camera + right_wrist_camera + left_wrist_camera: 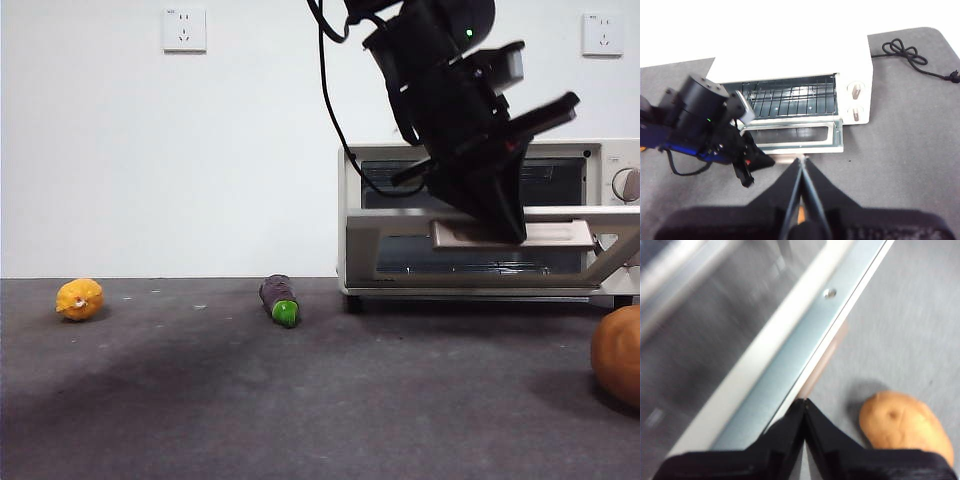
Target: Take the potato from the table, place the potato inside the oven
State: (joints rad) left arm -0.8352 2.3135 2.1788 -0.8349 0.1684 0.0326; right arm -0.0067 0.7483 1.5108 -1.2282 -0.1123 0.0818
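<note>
Oven (365,215) sits far right on the table (300,400), door (480,245) part-way open and slanting up toward the front, wire rack (790,97) visible inside. Two knobs (856,102) on its right end; power cord (910,55) trails on the table beyond the oven's knob end.

Left gripper (804,407) is over the open door, right at its front edge, near the beige handle (570,235). Jaws pressed together, tips meeting, nothing between them. In the front view the same arm comes down big and dark from the top, w/ its tip (500,215) at the handle.

Right gripper (801,167) hangs high above the table on the near side of the oven, looking down at the door and the left arm. Jaws closed tip to tip, empty.

Potato (618,352) is on the table at the near right, in front of the oven and below the door's edge, apart from both grippers. Left wrist view shows it just past the door edge, resting on the grey surface w/ a shadow beside it.

Far left: small yellow-orange fruit (79,299). Mid table, left of the oven: eggplant (278,298), green tip pointing near. Two wall sockets (184,29) on the white wall behind.
</note>
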